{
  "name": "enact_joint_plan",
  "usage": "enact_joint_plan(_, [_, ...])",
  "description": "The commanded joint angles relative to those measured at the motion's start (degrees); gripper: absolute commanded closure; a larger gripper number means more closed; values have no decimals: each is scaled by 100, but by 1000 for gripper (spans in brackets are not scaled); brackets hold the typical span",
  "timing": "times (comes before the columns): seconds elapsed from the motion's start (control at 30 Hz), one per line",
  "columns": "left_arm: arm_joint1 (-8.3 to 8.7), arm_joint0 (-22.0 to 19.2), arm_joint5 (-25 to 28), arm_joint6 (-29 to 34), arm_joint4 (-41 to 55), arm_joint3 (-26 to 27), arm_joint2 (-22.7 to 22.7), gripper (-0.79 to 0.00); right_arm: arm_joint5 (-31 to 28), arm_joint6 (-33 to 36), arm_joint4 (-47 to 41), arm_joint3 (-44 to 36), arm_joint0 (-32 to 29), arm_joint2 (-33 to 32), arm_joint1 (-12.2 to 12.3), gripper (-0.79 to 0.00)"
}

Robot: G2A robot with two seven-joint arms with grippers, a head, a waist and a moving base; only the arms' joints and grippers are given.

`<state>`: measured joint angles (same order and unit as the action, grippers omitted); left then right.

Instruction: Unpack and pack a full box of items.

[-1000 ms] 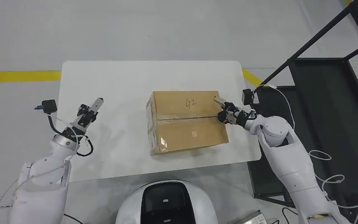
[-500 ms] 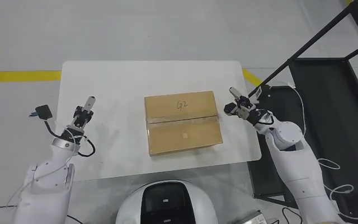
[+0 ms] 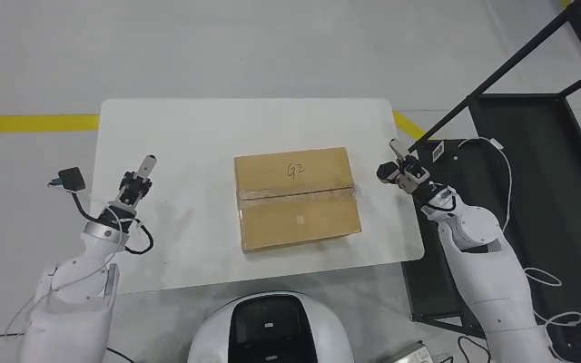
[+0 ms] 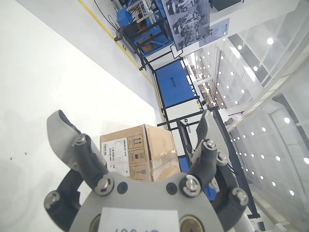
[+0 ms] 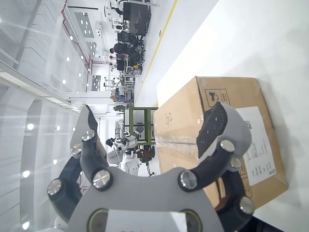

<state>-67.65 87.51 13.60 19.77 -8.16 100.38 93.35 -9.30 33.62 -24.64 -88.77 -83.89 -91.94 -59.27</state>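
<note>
A brown cardboard box (image 3: 297, 198) lies closed in the middle of the white table (image 3: 191, 127), its top seam sealed with clear tape and a handwritten mark near its far edge. My left gripper (image 3: 141, 174) hovers open over the table's left part, well clear of the box (image 4: 142, 152). My right gripper (image 3: 397, 161) is open near the table's right edge, a short way off the box's right side (image 5: 217, 126). Nothing sits between either pair of fingers.
A dark metal rack (image 3: 522, 191) stands just beyond the table's right edge, close to the right arm. A yellow floor line (image 3: 45, 122) runs behind the table. Bare table surface surrounds the box on all sides.
The right gripper has pulled away from the box's right edge to the table's right side. The box has slid a little to the left. The left gripper moved slightly outward.
</note>
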Motion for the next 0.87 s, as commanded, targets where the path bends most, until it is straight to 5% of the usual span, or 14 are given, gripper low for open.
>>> enact_joint_plan(0.0, [9, -43, -15, 81, 50, -4, 44, -785, 0, 0, 0, 0, 0, 0, 0, -785])
enact_joint_plan(0.83, [15, -113, -37, 112, 99, -43, 78, -784, 0, 0, 0, 0, 0, 0, 0, -784])
